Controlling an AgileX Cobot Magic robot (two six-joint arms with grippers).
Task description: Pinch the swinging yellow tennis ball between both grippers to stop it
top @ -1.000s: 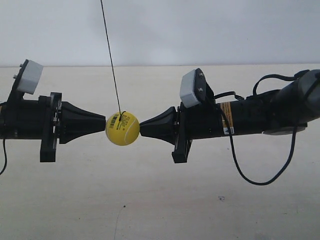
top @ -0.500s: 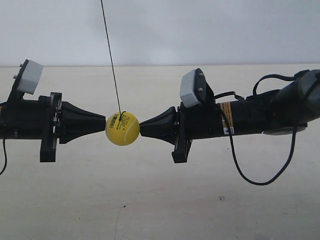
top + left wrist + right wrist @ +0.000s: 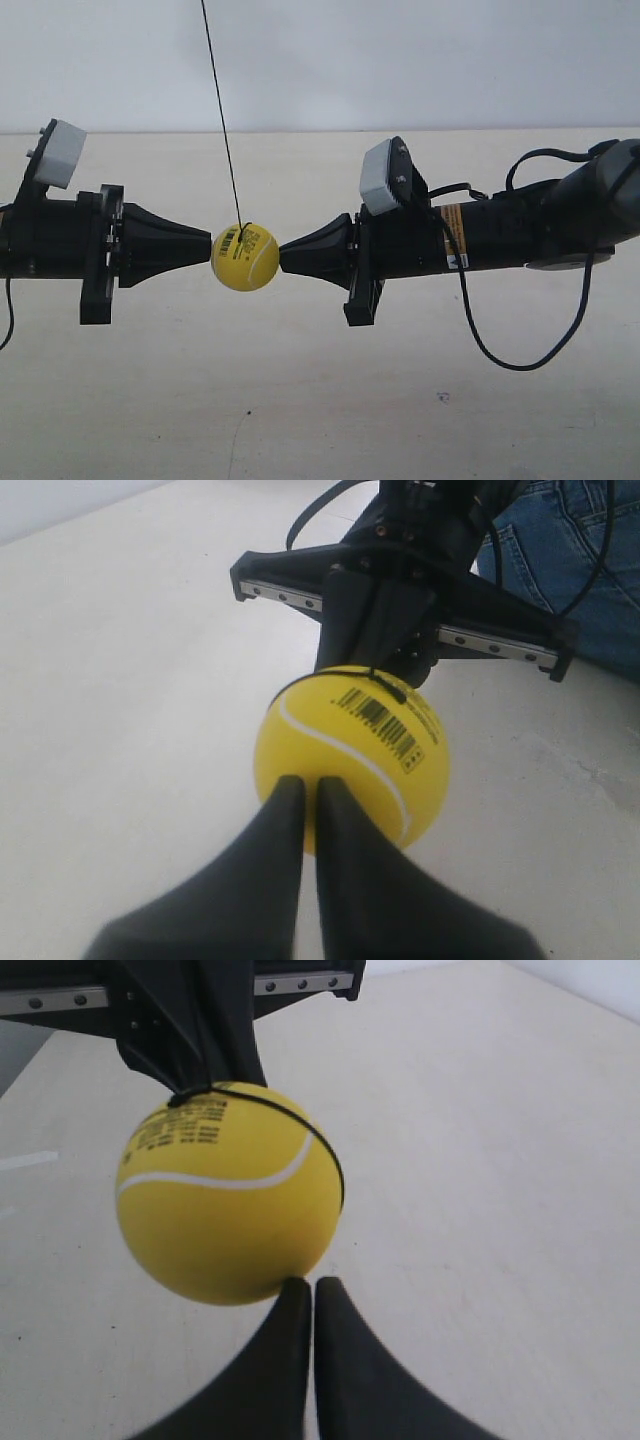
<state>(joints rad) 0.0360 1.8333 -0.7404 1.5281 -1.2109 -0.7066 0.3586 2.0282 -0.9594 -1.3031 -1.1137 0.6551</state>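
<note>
Suspended yellow tennis ball [image 3: 245, 258], centre-left of exterior frame, on black string [image 3: 222, 115], pinched between opposing cone tips, left gripper [image 3: 303, 785] clenched, tip against ball, right gripper [image 3: 312, 1285] clenched, tip touching ball's edge

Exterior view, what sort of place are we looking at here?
Probably a robotics lab test bench: a bare pale tabletop against a plain white wall, and a yellow tennis ball hung on a string.

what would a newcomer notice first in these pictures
A yellow tennis ball hanging mid-air on a thin black string. The left gripper and right gripper, jaws shut to black cone points, press it from opposite sides above a pale surface.
</note>
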